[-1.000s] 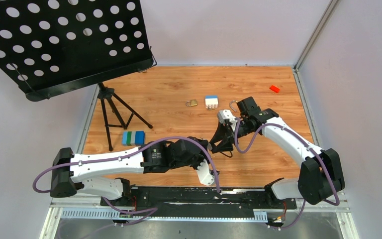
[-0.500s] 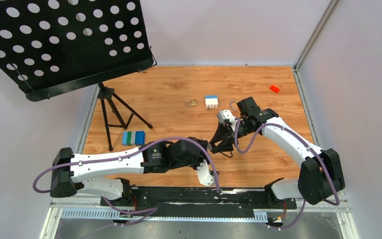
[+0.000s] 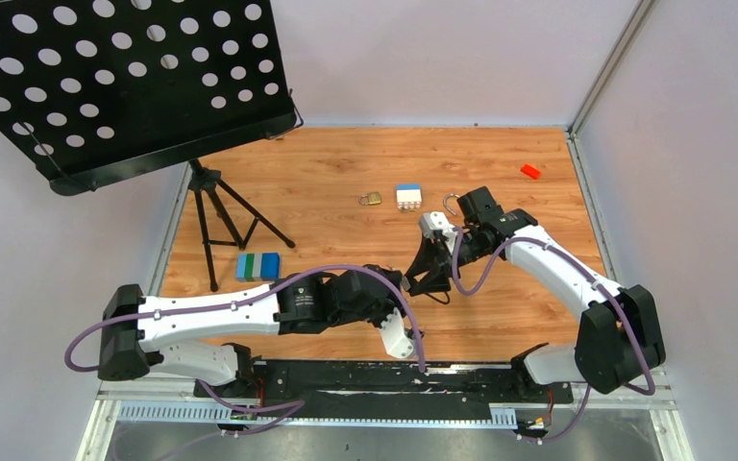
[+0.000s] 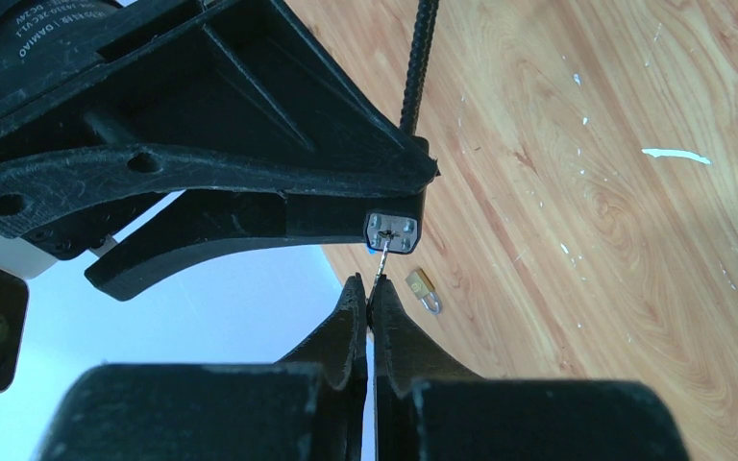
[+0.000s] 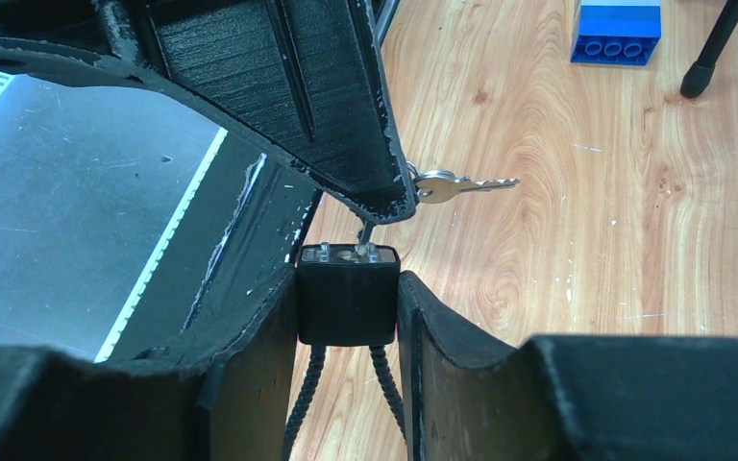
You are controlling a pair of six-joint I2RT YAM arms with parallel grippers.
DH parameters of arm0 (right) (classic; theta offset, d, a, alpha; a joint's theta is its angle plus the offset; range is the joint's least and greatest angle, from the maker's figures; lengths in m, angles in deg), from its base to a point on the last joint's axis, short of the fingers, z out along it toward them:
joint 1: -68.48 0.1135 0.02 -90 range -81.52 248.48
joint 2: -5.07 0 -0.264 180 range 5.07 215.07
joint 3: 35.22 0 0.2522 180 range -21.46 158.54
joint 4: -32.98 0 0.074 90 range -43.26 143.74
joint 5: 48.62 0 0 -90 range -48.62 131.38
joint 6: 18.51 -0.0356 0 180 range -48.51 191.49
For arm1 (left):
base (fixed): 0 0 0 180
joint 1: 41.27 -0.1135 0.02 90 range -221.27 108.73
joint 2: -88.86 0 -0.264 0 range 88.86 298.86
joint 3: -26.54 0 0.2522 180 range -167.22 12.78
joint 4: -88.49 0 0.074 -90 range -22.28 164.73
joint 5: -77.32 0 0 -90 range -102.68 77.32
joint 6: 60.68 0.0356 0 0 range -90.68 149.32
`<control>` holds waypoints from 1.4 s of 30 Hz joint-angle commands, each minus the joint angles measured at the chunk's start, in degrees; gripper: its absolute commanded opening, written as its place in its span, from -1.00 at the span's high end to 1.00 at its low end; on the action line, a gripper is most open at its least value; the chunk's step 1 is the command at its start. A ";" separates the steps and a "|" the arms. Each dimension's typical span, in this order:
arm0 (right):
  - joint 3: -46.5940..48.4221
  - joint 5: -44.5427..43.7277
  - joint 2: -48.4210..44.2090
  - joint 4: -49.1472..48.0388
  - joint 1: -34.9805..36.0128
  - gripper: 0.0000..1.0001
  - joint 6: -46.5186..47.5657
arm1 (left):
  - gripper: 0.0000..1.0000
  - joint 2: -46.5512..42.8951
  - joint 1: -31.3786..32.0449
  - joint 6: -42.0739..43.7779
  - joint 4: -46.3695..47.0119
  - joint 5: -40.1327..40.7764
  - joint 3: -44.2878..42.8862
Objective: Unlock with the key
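Above the wooden table (image 3: 346,173), the step judged to be in hand is the entering of the key into the lock. A full seating in the keyhole is likely to be called for next, then a turn, with the lock block held steady against the twist.

The black lock block (image 5: 348,309), with its cord hanging below, is clamped between the fingers of the right claw (image 5: 349,288), whose jaws are set partly apart by the block's width. The left claw (image 4: 370,300) is pressed together on the key (image 4: 381,257), just in front of the block's silver face. The key's tip is seen at the keyhole, but its depth cannot be told. A second key (image 5: 463,182) is hung just beside the block.
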 commanded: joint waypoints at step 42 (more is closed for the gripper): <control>4.26 9.43 4.28 -5.10 -2.26 1.00 -9.71 | 1.00 2.97 -0.18 -1.74 -4.11 -5.66 -4.63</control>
